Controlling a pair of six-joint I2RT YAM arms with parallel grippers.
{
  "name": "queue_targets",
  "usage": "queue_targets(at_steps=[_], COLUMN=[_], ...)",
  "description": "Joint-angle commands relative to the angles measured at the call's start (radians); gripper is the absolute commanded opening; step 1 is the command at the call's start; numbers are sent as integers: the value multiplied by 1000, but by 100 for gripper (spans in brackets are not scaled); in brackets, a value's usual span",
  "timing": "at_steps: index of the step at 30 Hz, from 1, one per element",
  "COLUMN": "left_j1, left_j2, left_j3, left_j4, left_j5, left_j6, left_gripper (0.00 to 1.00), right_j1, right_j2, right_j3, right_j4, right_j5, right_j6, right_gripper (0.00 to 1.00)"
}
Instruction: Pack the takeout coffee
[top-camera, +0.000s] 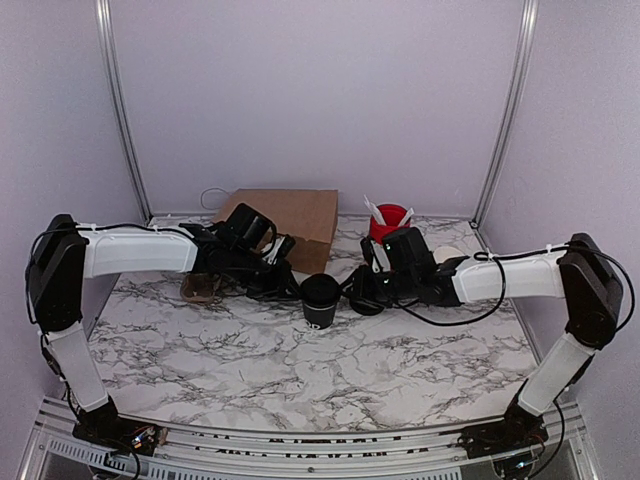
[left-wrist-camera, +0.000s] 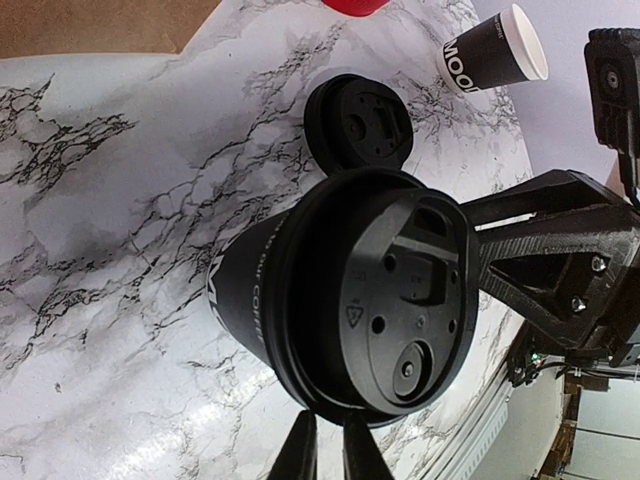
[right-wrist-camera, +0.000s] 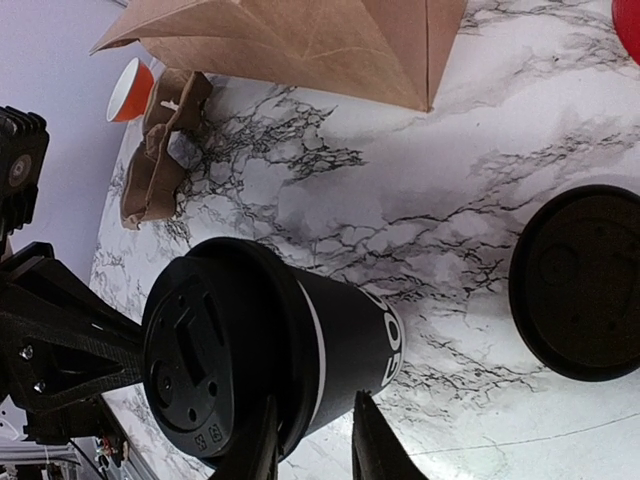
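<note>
takeout coffee cup (right-wrist-camera: 350, 345) at right end effector (right-wrist-camera: 315, 402): matt black paper; lid (right-wrist-camera: 200, 360): moulded black plastic, faint sheen | bag (right-wrist-camera: 300, 40) beyond: creased brown paper | bench (right-wrist-camera: 400, 190): smooth, marble-look

Your top cam hangs high over the near edge of the marble table (top-camera: 300, 370), looking down toward the back wall (top-camera: 320, 100). Both wrist cams sit super close to the lidded black cup (left-wrist-camera: 340, 290), facing each other from opposite sides, so it's in all three views.

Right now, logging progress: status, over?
Left gripper nearly closed at the lid, grip unclear. Right gripper mostly closed at the cup. Cup lidded, upright, outside the bag. Spare lid beside it.
</note>
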Motion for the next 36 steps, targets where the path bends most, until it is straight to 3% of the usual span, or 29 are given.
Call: queue_targets(at_steps=[1, 16, 32, 36], left_j1=[-15, -34, -9, 2], left_j2=[116, 96, -42, -67], left_j3=[-50, -9, 175, 174], left_j4=[-163, -184, -239, -236], left_j5=[-158, -174, -166, -164], left_j6=[31, 20, 31, 35], left_gripper=[8, 8, 10, 11], right_j1=[56, 66, 9, 6], right_j2=[53, 9, -76, -91], right_j3=[-25, 77, 195, 186], right_j4=[-180, -189, -176, -128], right_j5=[34, 80, 119, 59], right_j6=[-30, -15, 6, -6], right_gripper=[24, 25, 28, 28])
